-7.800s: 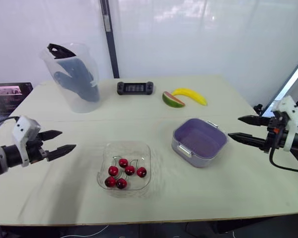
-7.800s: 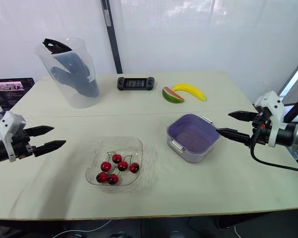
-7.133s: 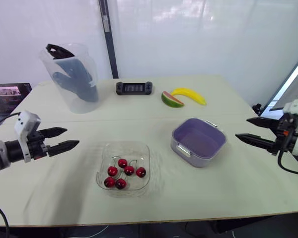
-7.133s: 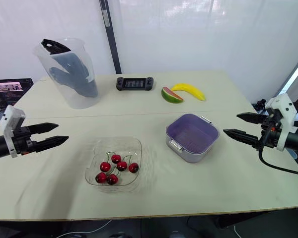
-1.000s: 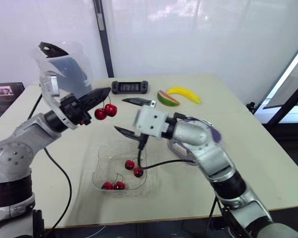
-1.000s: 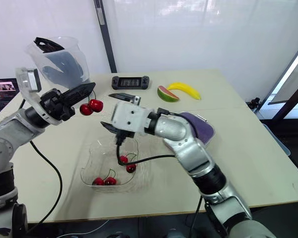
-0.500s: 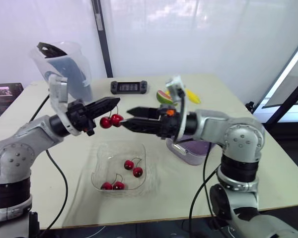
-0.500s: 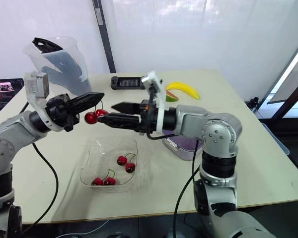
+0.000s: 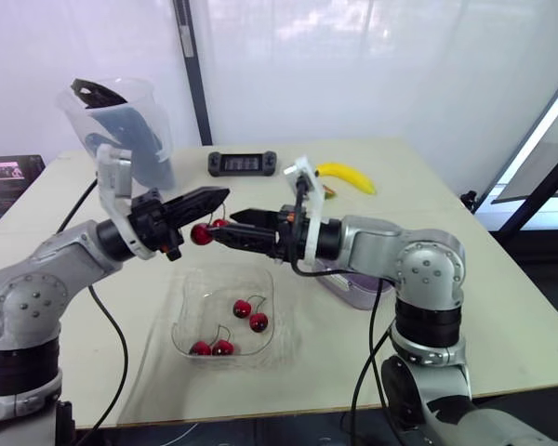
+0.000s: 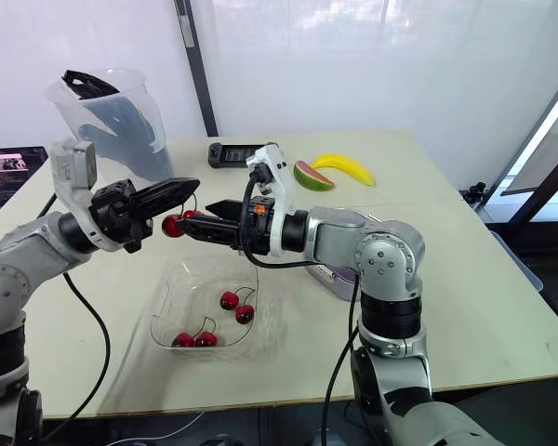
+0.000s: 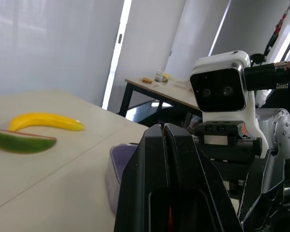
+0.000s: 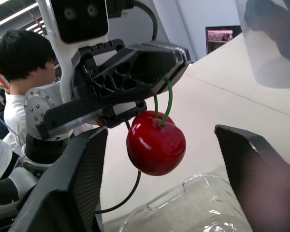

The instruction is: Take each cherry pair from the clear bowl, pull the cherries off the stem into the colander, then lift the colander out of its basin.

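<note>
The glossy red cherry pair (image 9: 202, 233) hangs by its green stem above the clear plastic bowl (image 9: 271, 319), the stem pinched in my closed left gripper (image 9: 221, 194). My right gripper (image 9: 220, 224) is spread wide around the pair, its 2 fingers touching nothing.

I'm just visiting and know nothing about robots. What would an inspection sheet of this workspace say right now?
Surface: pale table, no spills seen.
Job's things: clear bowl holds two cherry pairs; a third pair hangs in the air; colander partly hidden.
Clutter: pitcher, game controller, banana, watermelon slice.
Grippers: left gripper shut on the third pair's stems; right gripper open, fingers either side of the cherries.
Cables: black cables hang under both arms.
Surroundings: white curtain, a screen, a person nearby.
</note>
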Robot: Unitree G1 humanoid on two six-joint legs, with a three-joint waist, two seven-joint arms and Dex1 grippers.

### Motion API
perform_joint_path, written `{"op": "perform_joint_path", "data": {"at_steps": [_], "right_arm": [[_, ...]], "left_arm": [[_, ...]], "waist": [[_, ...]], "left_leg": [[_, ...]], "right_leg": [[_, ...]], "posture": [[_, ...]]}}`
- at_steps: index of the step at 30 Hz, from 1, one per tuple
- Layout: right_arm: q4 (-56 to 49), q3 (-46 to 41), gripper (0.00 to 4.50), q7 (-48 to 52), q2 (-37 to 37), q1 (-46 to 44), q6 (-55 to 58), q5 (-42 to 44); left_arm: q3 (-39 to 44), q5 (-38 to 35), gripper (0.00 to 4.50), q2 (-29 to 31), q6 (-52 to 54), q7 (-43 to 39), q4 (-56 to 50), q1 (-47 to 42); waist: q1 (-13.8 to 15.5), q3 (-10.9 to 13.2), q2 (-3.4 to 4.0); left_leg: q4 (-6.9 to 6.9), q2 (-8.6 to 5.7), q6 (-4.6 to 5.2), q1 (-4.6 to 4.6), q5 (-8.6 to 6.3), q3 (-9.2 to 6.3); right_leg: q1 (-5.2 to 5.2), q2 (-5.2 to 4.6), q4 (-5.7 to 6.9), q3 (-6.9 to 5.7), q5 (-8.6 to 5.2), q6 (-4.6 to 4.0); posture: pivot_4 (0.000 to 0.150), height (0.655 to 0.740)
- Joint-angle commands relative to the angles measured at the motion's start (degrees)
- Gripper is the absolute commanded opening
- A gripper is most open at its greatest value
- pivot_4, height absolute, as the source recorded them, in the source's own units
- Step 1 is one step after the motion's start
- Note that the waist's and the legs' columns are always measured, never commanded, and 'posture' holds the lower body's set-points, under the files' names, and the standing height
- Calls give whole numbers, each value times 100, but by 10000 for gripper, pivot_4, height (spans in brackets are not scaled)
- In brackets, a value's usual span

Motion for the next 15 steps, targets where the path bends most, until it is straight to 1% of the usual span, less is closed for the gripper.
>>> {"op": "perform_joint_path", "data": {"at_steps": [1,2,10,15], "right_arm": [[-35,129,19770,2,1,-2,-154,37],[-27,147,14491,6,-13,-3,-171,44],[157,168,14491,-26,-7,-93,-295,77],[128,241,14491,62,-199,-22,-251,92]], "left_arm": [[-11,30,0,13,-76,-28,-177,-8],[-16,31,0,17,-83,-30,-175,-9],[-59,114,0,-10,-144,-40,-168,15],[-11,142,0,13,-152,-47,-156,29]], "waist": [[1,0,0],[4,0,0],[2,0,0],[6,0,0]], "left_leg": [[0,0,0,0,0,0],[0,0,0,0,0,0],[0,0,0,0,0,0],[0,0,0,0,0,0]], "right_leg": [[0,0,0,0,0,0],[0,0,0,0,0,0],[0,1,0,0,0,0],[0,1,-1,0,0,0]], "posture": [[1500,7400],[1500,7400],[1500,7400],[1500,7400]]}}
